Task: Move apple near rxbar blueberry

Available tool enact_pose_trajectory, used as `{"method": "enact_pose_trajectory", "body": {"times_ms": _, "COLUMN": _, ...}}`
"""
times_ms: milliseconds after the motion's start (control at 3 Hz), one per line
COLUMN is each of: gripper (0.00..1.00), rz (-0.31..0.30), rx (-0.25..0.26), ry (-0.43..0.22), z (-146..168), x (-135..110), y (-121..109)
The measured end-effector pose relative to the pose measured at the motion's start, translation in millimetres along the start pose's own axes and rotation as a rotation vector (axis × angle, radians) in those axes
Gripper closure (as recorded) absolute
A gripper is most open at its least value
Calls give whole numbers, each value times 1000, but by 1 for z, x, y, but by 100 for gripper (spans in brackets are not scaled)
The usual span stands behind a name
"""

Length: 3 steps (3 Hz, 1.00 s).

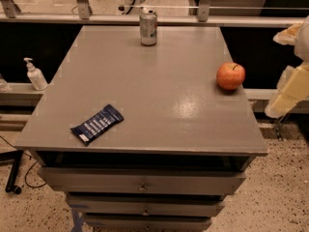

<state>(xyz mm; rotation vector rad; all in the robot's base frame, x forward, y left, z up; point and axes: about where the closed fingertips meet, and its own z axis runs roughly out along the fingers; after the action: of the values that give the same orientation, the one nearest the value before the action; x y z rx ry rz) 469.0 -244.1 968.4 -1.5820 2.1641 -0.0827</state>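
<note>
The red-orange apple (230, 75) sits upright near the right edge of the grey table top (159, 86). The rxbar blueberry (97, 124), a flat dark blue wrapper with white lettering, lies at the front left of the table, far from the apple. My gripper (288, 92) shows as pale cream parts at the right edge of the view, beyond the table's right side and to the right of the apple, not touching it. It holds nothing that I can see.
A silver-green drink can (148, 27) stands at the back middle of the table. A hand sanitiser bottle (35, 75) stands on a ledge to the left. Drawers (142, 182) run below the table front. A railing (145, 18) lies behind.
</note>
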Motion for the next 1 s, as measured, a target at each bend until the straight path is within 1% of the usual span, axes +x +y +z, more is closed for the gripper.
{"method": "enact_pose_trajectory", "body": {"times_ms": 333, "gripper": 0, "rz": 64, "rx": 60, "ry": -105, "z": 25, "x": 16, "y": -39}}
{"method": "enact_pose_trajectory", "body": {"times_ms": 667, "gripper": 0, "rz": 173, "rx": 91, "ry": -247, "z": 54, "x": 31, "y": -74}}
{"method": "enact_pose_trajectory", "body": {"times_ms": 1000, "gripper": 0, "rz": 288, "rx": 86, "ry": -398, "z": 88, "x": 39, "y": -96}}
